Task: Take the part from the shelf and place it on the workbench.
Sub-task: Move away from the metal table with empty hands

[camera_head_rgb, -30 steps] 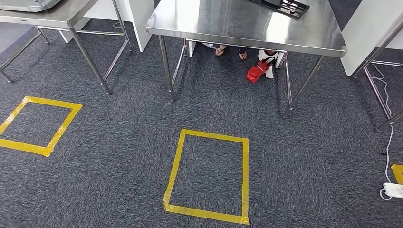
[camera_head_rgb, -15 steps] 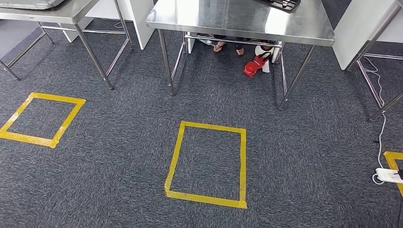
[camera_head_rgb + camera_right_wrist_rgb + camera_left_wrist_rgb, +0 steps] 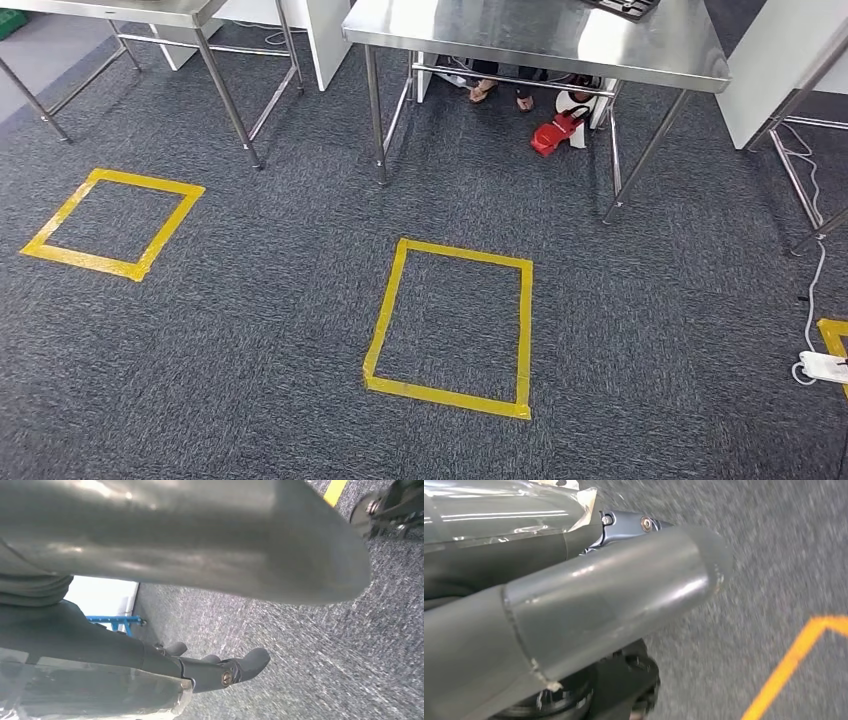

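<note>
A steel workbench (image 3: 520, 40) stands ahead at the top of the head view, with a dark slotted object (image 3: 630, 6) at its far edge. My left hand (image 3: 614, 595) hangs over grey carpet, its thick grey thumb across the left wrist view and a dark finger (image 3: 624, 524) behind it, nothing in it. My right hand (image 3: 215, 672) also hangs above the carpet, dark fingers (image 3: 250, 662) stretched apart and holding nothing.
A yellow tape square (image 3: 452, 325) marks the carpet in front of the workbench, another tape square (image 3: 112, 222) lies at left. A second steel table (image 3: 150, 10) stands at far left. Under the workbench are a red object (image 3: 553, 135) and a person's feet (image 3: 500, 93). A white power strip (image 3: 822, 367) lies at right.
The whole head picture has shifted: tables and tape squares sit further right and the centre square higher, so the camera has moved. Nothing on the floor has changed place.
</note>
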Robot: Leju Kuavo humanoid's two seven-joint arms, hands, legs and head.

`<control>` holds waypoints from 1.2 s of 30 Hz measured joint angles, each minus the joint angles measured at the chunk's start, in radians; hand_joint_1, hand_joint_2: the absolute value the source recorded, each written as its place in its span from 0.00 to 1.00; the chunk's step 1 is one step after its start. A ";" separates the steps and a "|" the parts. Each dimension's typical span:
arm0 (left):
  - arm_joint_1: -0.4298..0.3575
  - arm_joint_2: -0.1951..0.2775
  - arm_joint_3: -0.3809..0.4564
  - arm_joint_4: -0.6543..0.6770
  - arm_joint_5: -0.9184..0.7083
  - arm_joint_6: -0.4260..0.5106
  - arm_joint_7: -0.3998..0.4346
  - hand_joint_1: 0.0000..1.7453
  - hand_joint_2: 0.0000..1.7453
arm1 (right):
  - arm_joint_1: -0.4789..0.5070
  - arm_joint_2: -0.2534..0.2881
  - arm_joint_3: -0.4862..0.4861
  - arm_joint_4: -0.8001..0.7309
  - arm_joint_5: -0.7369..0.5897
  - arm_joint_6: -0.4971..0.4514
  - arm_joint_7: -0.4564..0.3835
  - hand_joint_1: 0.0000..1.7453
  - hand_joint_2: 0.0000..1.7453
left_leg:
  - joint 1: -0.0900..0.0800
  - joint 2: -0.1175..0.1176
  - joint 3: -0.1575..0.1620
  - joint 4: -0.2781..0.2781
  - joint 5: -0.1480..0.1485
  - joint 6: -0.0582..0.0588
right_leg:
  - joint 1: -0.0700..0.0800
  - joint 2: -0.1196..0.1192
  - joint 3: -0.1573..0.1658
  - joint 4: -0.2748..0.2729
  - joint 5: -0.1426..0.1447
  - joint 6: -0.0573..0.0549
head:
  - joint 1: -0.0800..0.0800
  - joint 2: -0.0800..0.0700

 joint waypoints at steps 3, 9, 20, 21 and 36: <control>-0.005 -0.007 -0.012 0.000 -0.011 0.067 0.009 0.00 0.00 | 0.001 -0.001 -0.012 0.000 -0.009 0.001 0.006 0.00 0.00 | -0.001 -0.029 -0.007 0.001 0.020 -0.018 | 0.007 0.011 0.054 -0.099 -0.017 -0.014 | 0.000 0.000; -0.003 -0.010 -0.015 0.000 -0.004 0.121 -0.029 0.00 0.00 | 0.006 0.002 -0.032 0.000 -0.018 0.001 0.014 0.00 0.00 | 0.010 0.035 -0.092 0.203 -0.116 -0.049 | -0.006 -0.068 0.039 -0.105 0.004 -0.054 | -0.008 0.000; 0.003 -0.008 -0.015 0.000 0.015 0.118 -0.082 0.00 0.00 | 0.000 0.009 -0.037 0.000 -0.009 0.002 0.014 0.00 0.00 | 0.012 0.098 0.046 0.005 -0.036 -0.018 | 0.009 -0.161 0.036 -0.084 -0.012 -0.012 | -0.005 0.000; 0.003 -0.009 -0.014 0.000 0.018 0.117 -0.081 0.00 0.00 | -0.001 0.010 -0.037 0.000 -0.008 0.003 0.014 0.00 0.00 | 0.014 0.088 0.043 -0.001 -0.030 -0.009 | 0.007 -0.138 0.027 -0.063 -0.026 -0.010 | -0.003 0.000; -0.004 0.086 0.170 -0.004 0.253 0.131 -0.021 0.00 0.00 | -0.011 0.093 0.038 0.001 0.148 -0.054 -0.029 0.00 0.00 | 0.017 -0.049 0.001 0.016 -0.010 -0.043 | -0.016 -0.023 -0.013 -0.066 0.021 -0.023 | -0.001 0.000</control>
